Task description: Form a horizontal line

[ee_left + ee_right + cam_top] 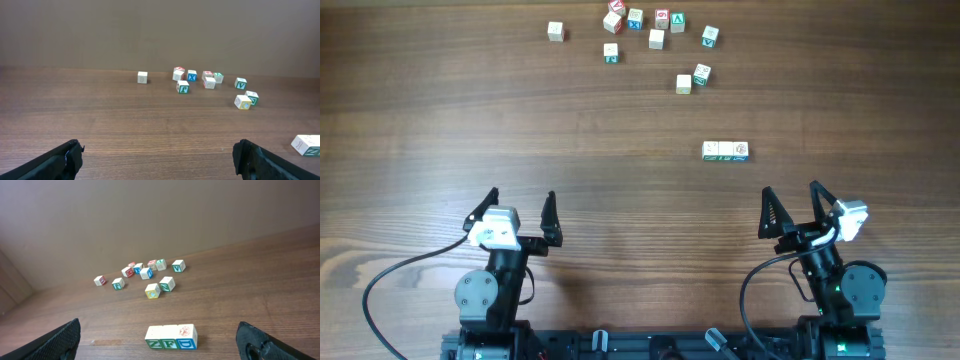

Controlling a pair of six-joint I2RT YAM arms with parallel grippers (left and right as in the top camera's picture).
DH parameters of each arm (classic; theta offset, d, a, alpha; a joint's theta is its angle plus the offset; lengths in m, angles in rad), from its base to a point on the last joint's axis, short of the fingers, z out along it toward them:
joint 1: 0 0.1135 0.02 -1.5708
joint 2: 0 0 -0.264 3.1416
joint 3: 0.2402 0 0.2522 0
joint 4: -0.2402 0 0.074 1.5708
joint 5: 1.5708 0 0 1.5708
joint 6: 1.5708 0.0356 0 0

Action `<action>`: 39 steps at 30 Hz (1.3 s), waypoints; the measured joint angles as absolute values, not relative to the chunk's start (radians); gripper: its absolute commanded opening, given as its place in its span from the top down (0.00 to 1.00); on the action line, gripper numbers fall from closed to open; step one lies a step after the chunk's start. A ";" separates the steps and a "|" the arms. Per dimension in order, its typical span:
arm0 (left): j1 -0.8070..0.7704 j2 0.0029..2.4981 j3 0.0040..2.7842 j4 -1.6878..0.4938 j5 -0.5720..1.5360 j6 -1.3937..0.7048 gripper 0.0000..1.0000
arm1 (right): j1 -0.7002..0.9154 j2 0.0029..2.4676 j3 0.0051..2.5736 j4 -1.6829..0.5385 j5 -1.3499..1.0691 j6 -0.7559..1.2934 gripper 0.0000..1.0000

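Note:
The horizontal line (725, 150) is a row of three pale letter cubes touching side to side, right of the table's centre. In the right wrist view (171, 336) its fronts read Z, F, D in green and blue. Its left end shows at the right edge of the left wrist view (306, 144). My right gripper (790, 210) is open and empty, below and to the right of the row (160, 345). My left gripper (520, 212) is open and empty at the near left (157, 162).
Several loose letter cubes lie scattered at the far side, some of them red-marked, with one apart at the left (555, 31) and a pair nearer the row (692, 78). They also show in the left wrist view (192, 76) and the right wrist view (145, 273).

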State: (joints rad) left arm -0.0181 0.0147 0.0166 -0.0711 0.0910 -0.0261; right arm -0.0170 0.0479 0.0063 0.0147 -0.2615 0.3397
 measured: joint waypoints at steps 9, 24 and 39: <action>-0.018 0.015 0.017 -0.071 0.091 -0.026 0.00 | -0.017 0.048 0.006 0.015 -0.262 0.340 0.00; -0.017 0.015 0.017 -0.071 0.091 -0.023 0.00 | -0.007 0.048 0.006 0.015 -0.262 0.340 0.00; -0.017 0.015 0.017 -0.071 0.091 -0.020 0.00 | -0.002 0.048 0.006 0.014 -0.257 0.265 0.00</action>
